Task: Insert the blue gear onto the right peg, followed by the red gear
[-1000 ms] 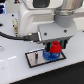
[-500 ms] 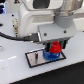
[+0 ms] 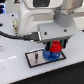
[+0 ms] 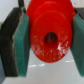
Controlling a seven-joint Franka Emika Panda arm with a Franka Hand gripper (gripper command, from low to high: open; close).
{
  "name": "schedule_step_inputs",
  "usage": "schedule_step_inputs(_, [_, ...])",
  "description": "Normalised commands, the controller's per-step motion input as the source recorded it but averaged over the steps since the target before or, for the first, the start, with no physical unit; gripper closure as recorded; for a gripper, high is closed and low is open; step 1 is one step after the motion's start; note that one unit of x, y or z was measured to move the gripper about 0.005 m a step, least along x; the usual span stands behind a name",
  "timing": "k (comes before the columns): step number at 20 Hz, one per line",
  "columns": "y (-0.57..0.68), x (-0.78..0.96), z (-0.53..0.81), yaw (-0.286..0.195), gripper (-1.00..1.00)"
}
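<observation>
The fingers [image 4: 19, 47] are clamped on the hub of the red gear [image 4: 50, 35], a light, stiff, likely slick plastic disc, directly above the blue gear [image 3: 50, 54].

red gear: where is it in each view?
Exterior view: red gear sits between the gripper fingers, right above the blue gear on the base plate.
Wrist view: red gear fills the frame centre, hole facing the camera.
Shared landmark: the fingers flanking it.
</observation>
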Motion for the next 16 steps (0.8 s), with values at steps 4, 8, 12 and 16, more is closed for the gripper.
schedule_step_inputs(4, [-0.04, 0.00, 0.17, 0.000, 1.00])
schedule_step_inputs(8, [-0.06, 0.03, 0.07, 0.000, 1.00])
schedule_step_inputs(12, [-0.14, 0.14, -0.09, 0.000, 1.00])
schedule_step_inputs(16, [-0.12, 0.12, -0.17, 0.000, 1.00])
